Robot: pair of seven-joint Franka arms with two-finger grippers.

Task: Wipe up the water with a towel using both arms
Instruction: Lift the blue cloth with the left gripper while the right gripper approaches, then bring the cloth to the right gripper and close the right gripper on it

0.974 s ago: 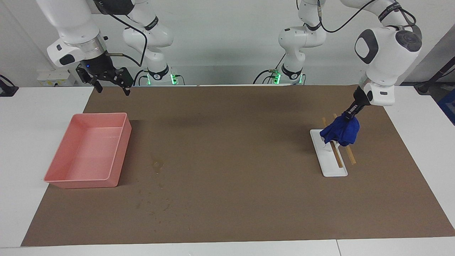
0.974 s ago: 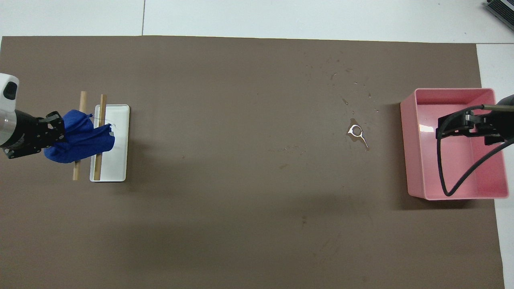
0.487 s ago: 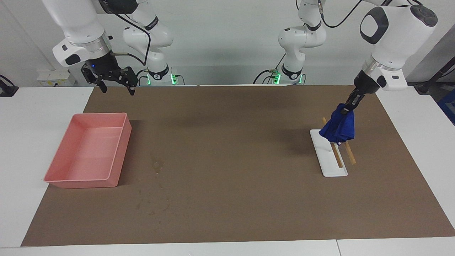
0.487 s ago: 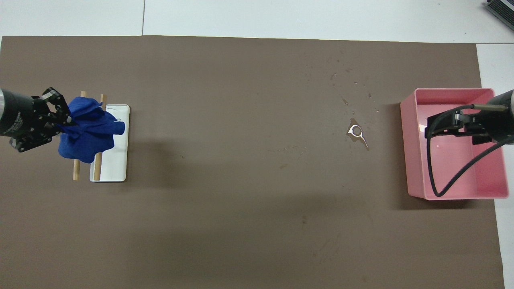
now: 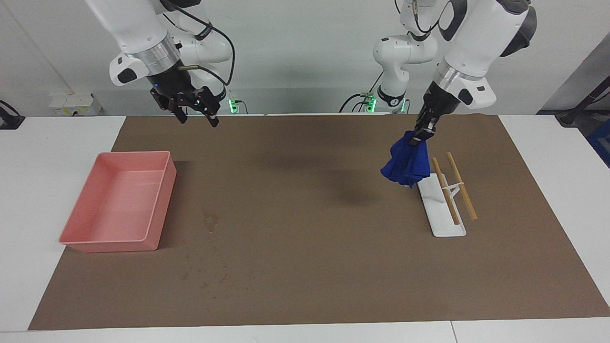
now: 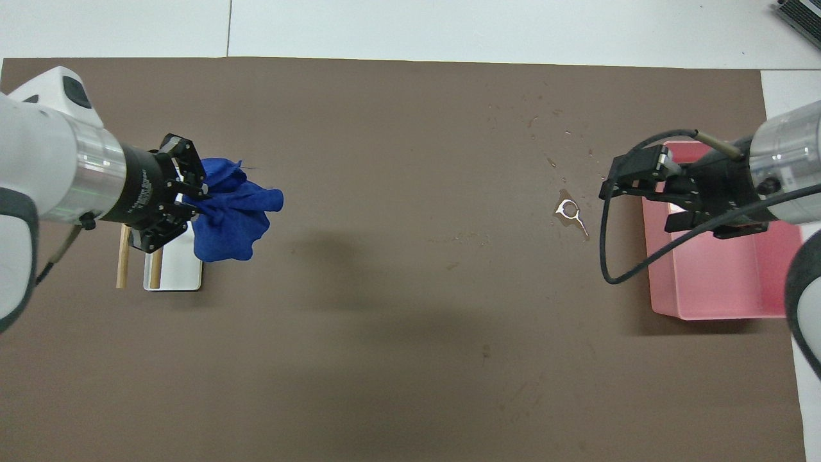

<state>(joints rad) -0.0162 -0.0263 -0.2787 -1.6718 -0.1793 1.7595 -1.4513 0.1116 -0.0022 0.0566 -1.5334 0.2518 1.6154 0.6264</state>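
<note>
Left arm hides part of white tray (image 6: 183,273) & sticks (image 6: 122,266) overhead.

Illumination is bright, even and diffuse, coming from above. Soft, blurred shadows fall on the brown mat (image 5: 305,267) beneath the raised arms. A small white glare spot marks the water (image 6: 569,212) in the overhead view. The pink tray (image 5: 76,238) casts a narrow shadow beside its wall. Both views are sharp throughout.

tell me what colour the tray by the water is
Pink tray, plain; clearest in the facing view.
</note>
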